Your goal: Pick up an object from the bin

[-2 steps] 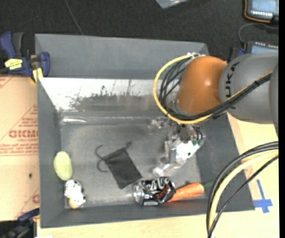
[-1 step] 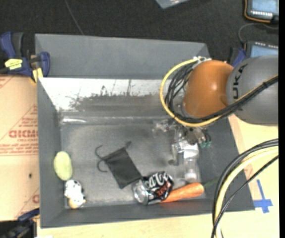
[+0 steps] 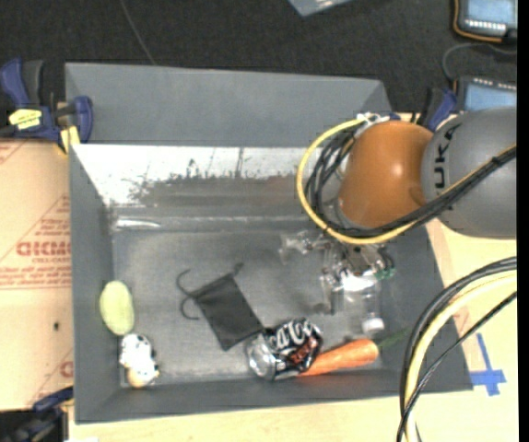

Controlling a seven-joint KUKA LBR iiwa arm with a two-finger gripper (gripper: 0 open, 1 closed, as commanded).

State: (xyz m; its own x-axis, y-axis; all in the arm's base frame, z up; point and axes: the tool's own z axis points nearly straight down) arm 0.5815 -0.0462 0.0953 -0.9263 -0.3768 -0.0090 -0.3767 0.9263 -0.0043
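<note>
I reach into the grey metal bin [image 3: 228, 109] over its right wall, as the camera sees it. My orange wrist cover [image 3: 380, 173] hangs above the right half of the floor, looped round by yellow and black cables [image 3: 311, 182]. Below the cover my jaws point down at the bin floor, close to the right wall and about midway between the far wall and the near wall. The metalwork there is tangled to the eye, so I cannot tell whether the jaws are open or closed, and I see nothing gripped in them.

The thing nearest to me is an orange carrot [image 3: 343, 355]. It lies along the near wall toward the near right corner, just beside the spot under my jaws but apart from them, with its thin green stalk pointing at the right wall. Its blunt end touches a crushed black and white can [image 3: 286, 348], which lies near the middle of the near wall. Just beyond the can, toward the centre of the floor, a flat black pouch [image 3: 226, 309] lies with thin black cords curling off its left side.

Well apart from me, by the left wall, sits a pale yellow-green oval fruit [image 3: 117, 307]. Just beside it, in the near left corner, is a small white toy animal with black patches [image 3: 138, 360].
</note>
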